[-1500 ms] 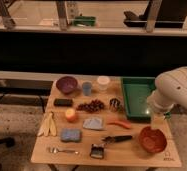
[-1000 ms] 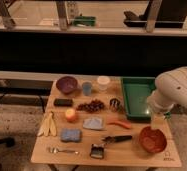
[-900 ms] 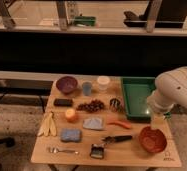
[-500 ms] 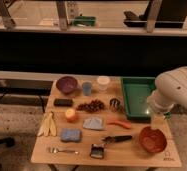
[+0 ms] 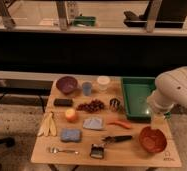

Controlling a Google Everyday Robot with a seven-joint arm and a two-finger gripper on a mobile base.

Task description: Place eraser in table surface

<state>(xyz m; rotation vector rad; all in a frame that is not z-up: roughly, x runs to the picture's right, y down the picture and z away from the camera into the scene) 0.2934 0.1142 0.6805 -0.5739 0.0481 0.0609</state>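
Arm: the white arm [image 5: 176, 90] is seen at the right edge of the table, bent over the right side of the green tray [image 5: 135, 85].
Gripper: the gripper [image 5: 156, 110] is located at the arm's lower end, above the tray's right rim; whether it is apart or together cannot be told.
Eraser: the eraser [image 5: 63, 102] is found lying flat on the table surface [image 5: 134, 156], left of centre, well apart from the gripper.
Eraser neighbours: a purple bowl [image 5: 66, 84] is noted just behind it, an orange round item [image 5: 71, 115] in front of it, and a dark red cluster [image 5: 91, 105] to its right.
Blue sponge: the blue sponge [image 5: 70, 134] is recorded nearer the front edge, beside the bananas [image 5: 48, 125].
Brush: the black-handled brush [image 5: 115, 139] is observed lying between the sponge and a red-brown bowl [image 5: 152, 139].
Back row: a blue cup [image 5: 87, 88] and a white cup [image 5: 103, 82] are seen between the purple bowl and the tray.
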